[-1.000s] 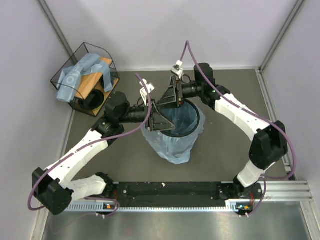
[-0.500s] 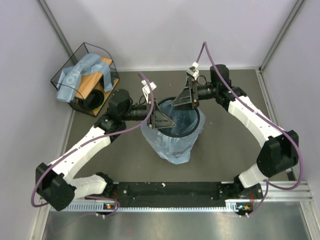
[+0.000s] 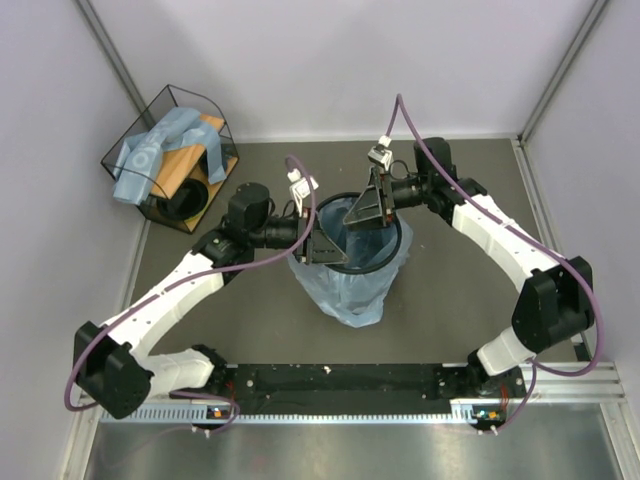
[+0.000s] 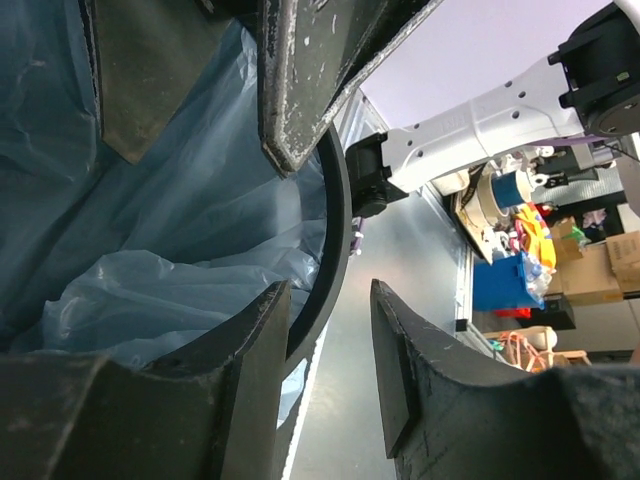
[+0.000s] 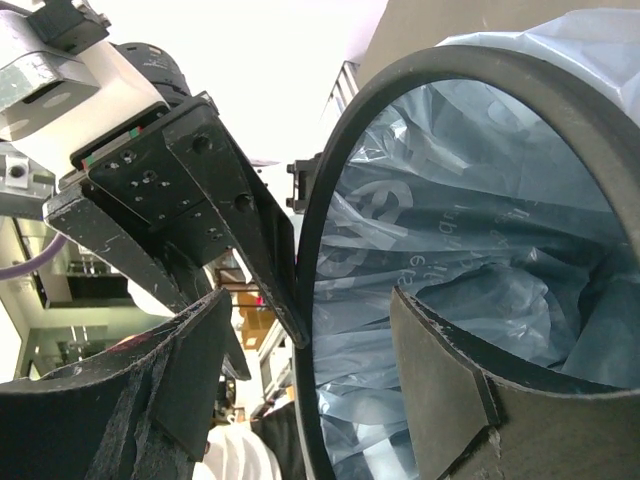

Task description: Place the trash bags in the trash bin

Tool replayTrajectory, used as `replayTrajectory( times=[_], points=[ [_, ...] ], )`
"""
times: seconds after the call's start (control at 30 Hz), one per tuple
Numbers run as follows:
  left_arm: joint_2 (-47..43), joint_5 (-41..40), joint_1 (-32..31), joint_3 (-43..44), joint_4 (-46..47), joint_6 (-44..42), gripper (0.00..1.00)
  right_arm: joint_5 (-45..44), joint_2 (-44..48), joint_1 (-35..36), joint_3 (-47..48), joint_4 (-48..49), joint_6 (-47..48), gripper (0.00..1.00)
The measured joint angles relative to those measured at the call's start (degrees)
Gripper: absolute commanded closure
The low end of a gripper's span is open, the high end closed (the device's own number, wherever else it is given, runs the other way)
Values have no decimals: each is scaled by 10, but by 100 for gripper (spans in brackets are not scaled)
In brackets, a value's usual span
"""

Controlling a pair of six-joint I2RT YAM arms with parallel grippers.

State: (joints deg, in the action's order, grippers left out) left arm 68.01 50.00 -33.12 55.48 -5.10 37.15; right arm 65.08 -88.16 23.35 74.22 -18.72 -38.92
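The trash bin (image 3: 401,240) stands mid-table, lined with a light-blue trash bag (image 3: 346,296) that drapes down its outside. My left gripper (image 3: 322,245) is at the bin's left rim. In the left wrist view it (image 4: 330,290) is open, with the black rim ring (image 4: 338,230) running close to the left finger and the bag (image 4: 150,230) inside the bin. My right gripper (image 3: 365,212) is at the far rim. It (image 5: 312,295) is open and straddles the rim ring (image 5: 480,70), with one finger outside and one over the bag (image 5: 450,220).
A black wire basket (image 3: 214,114) with a wooden base sits at the back left corner and holds more folded light-blue bags (image 3: 150,152). Walls close in the table on three sides. A black rail (image 3: 350,383) runs along the near edge.
Both grippers have come down onto the bin's rim, the left from the left side and the right from the far side. Both pairs of jaws have narrowed a little.
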Motion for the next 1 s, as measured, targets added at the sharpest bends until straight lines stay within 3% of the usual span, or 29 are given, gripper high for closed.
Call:
replayTrajectory(
  times=[0.23,0.5,0.77,1.0],
  points=[
    [2,1,-15,45,-33,-31,53,-3,0,2,0,-3,3,34],
    [31,-3,-118,140,16,-18,55,-7,0,8,0,-2,-3,34],
    [103,-104,-204,141,38,4,56,-12,0,10,0,-1,-12,34],
    [129,-192,-213,141,17,7,59,-30,0,9,0,0,-13,34]
  ],
)
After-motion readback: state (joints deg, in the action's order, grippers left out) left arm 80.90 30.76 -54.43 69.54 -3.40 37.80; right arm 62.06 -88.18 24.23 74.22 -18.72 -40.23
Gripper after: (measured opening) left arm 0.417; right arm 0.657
